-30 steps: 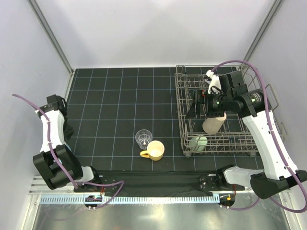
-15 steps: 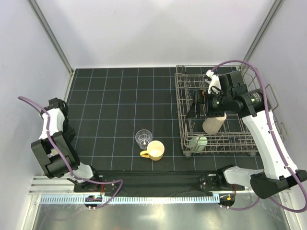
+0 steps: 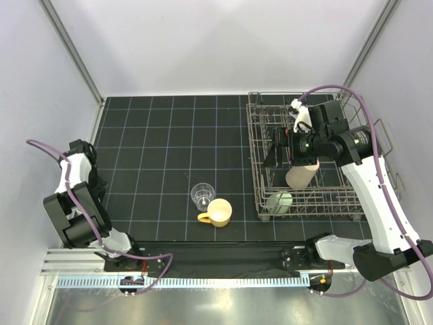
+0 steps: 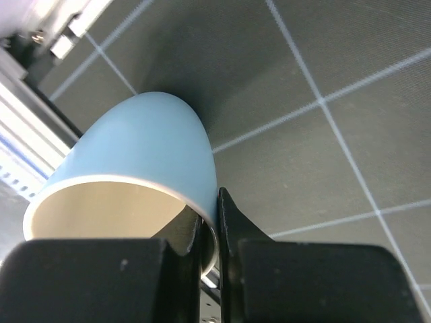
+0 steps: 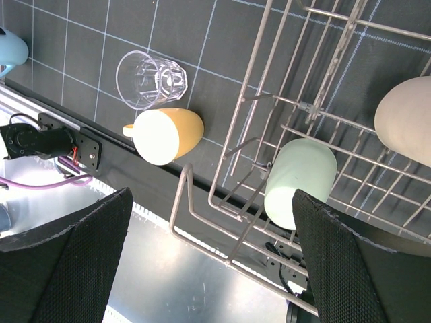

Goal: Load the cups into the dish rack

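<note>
My left gripper [image 4: 210,208] is shut on the rim of the light blue cup [image 4: 145,151], one finger inside and one outside. That cup also shows small at the near left of the mat [image 5: 10,46]. In the top view the folded left arm [image 3: 73,203] hides it. A clear glass [image 3: 201,195] and a yellow mug [image 3: 218,212] sit mid-mat. The dish rack [image 3: 256,156] holds a pale green cup [image 3: 279,202] and a tan tumbler [image 3: 301,175]. My right gripper [image 5: 211,195] hangs open over the rack, holding nothing.
The metal rail [image 3: 223,281] runs along the near edge, past the black gridded mat [image 3: 169,135]. White walls stand behind and on both sides. The rack's raised wire sides [image 5: 229,155] lie just under my right fingers.
My left arm has folded down toward the near left corner, and its gripper has closed on the light blue cup's rim. The right arm has not moved.
</note>
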